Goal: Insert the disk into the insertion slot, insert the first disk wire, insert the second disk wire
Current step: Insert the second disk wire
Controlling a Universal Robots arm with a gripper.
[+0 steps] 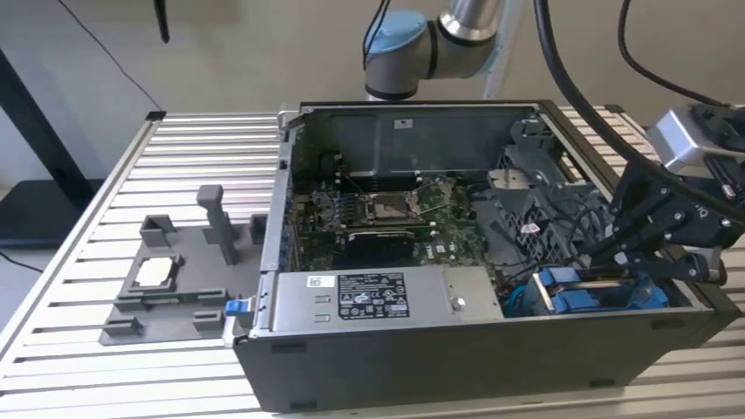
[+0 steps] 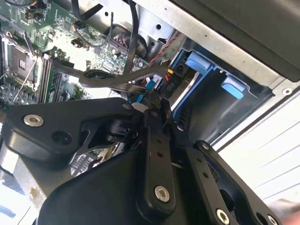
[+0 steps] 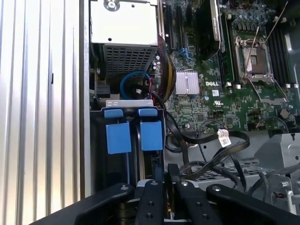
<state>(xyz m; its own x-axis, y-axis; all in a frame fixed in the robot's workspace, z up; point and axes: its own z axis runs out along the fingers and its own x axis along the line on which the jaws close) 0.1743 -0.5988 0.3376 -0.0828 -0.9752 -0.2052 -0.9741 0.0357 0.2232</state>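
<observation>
In the exterior view, the gripper [image 1: 619,271] is being held low over the insertion slot [image 1: 577,297], at the corner of the open computer case [image 1: 466,367] towards the exterior view's right; in the second wrist view, its fingers [image 2: 154,136] are being pressed together just beside a black cable [image 2: 108,77], and whether anything is being pinched cannot be told; in the first wrist view, two blue tabs [image 3: 118,138] are being shown side by side in the slot, near the closed fingertips [image 3: 152,187].
</observation>
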